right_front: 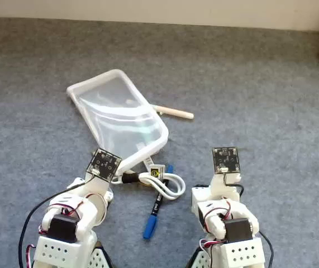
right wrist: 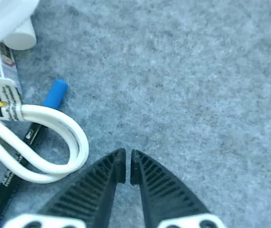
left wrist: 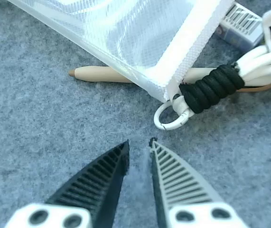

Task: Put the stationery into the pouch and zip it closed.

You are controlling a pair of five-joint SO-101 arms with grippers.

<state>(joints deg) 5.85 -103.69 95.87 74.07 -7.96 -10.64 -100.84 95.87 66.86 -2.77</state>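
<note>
A translucent white pouch (right_front: 120, 114) lies flat on the grey carpet; I cannot tell how its zip stands. At its near corner (left wrist: 173, 71) hang a white ring (left wrist: 171, 116) and a black cord wrap (left wrist: 211, 88) tied to a looped white cord (right_front: 167, 184). A tan pencil (left wrist: 95, 74) lies partly under that corner. My left gripper (left wrist: 139, 142) is a little short of the ring, narrowly open and holding nothing. A blue-capped pen (right_front: 155, 211) lies under the cord loop (right wrist: 54, 142). My right gripper (right wrist: 128, 159) hovers over bare carpet beside the loop, shut and empty.
A wooden stick (right_front: 173, 113) pokes out from the pouch's far right side. A small barcoded item (left wrist: 239, 23) and a yellow-marked tag (right wrist: 2, 102) sit by the cord. Open carpet stretches to the right and behind the pouch.
</note>
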